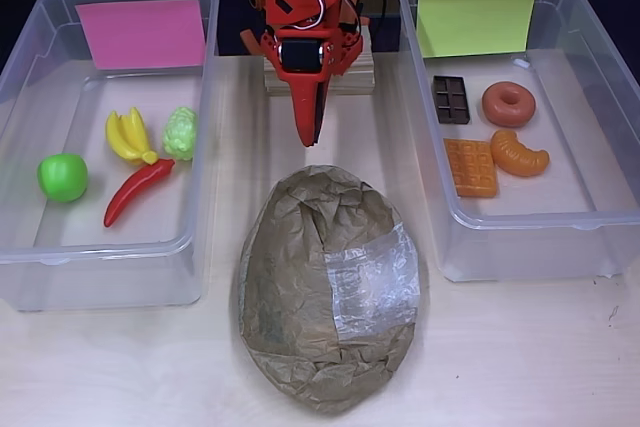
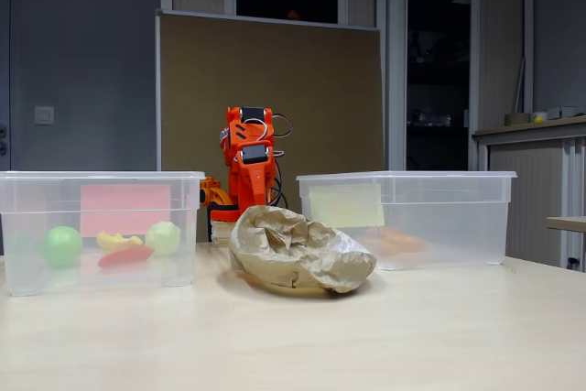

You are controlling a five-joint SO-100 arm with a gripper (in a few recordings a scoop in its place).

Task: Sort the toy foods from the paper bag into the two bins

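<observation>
The crumpled brown paper bag point(image 1: 325, 287) point(image 2: 298, 249) lies between the two bins, its clear window patch point(image 1: 372, 282) facing up. The left bin point(image 1: 30, 247) with a pink label holds yellow bananas point(image 1: 129, 135), pale green grapes point(image 1: 181, 133), a red chili point(image 1: 137, 190) and a green apple point(image 1: 62, 176). In the right bin point(image 1: 520, 242) with a yellow-green label lie a chocolate bar point(image 1: 451, 99), donut point(image 1: 508, 103), waffle point(image 1: 470, 167) and croissant point(image 1: 518, 154). My orange gripper point(image 1: 309, 137) is shut and empty, pointing down at the table behind the bag.
The arm's base stands on a small wooden block point(image 1: 360, 77) at the table's back edge. Bare pale table point(image 1: 520, 367) lies in front of the bins and around the bag. A brown board point(image 2: 302, 98) stands behind the table.
</observation>
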